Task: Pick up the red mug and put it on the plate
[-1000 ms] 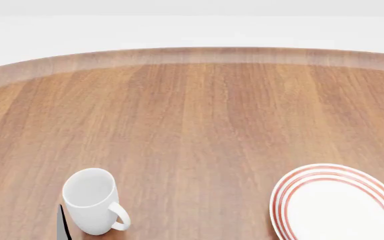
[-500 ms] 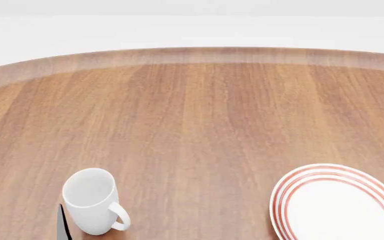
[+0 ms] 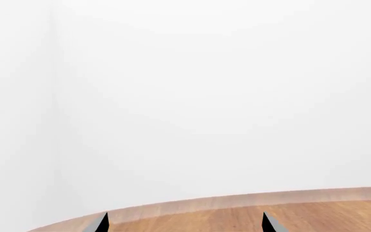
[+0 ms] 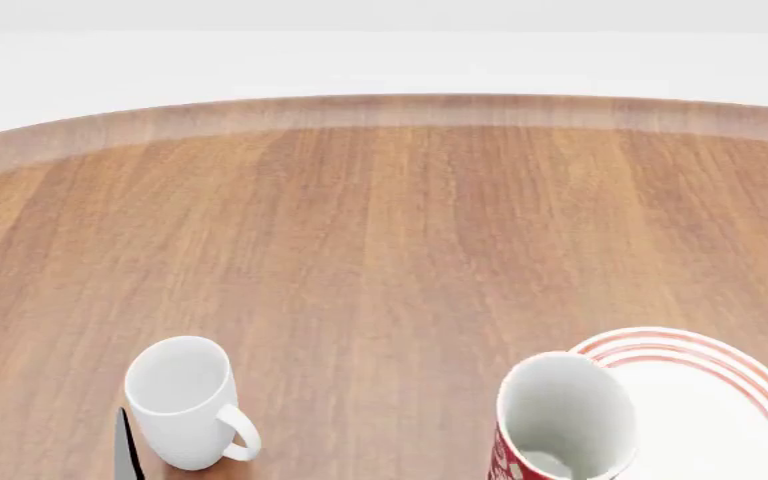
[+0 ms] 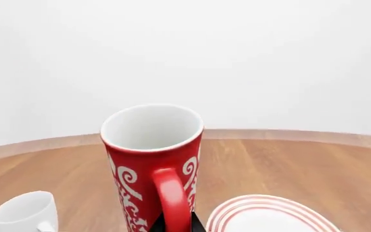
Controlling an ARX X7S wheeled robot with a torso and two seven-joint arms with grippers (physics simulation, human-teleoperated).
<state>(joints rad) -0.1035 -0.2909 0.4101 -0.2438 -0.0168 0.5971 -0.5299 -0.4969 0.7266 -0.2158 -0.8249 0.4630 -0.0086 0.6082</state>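
Observation:
The red mug (image 4: 564,422), white inside with white swirls on its outside, stands upright at the bottom right of the head view, covering the left rim of the plate (image 4: 724,400). In the right wrist view the red mug (image 5: 152,159) fills the middle, handle toward the camera. My right gripper (image 5: 174,225) is shut on that handle, one dark fingertip on each side. The plate (image 5: 269,217) lies just beside it. My left gripper (image 4: 47,450) stands open beside the white mug. Nothing is between the tips of the left gripper (image 3: 185,224).
A plain white mug (image 4: 187,400) stands at the front left of the round wooden table (image 4: 384,200), right next to my left gripper's fingertip. The white mug (image 5: 24,215) also shows low in the right wrist view. A white wall lies beyond the table's far edge.
The red mug has come into the head view at the bottom right, in front of the plate's left rim. The white mug, the plate and my left gripper have not moved.

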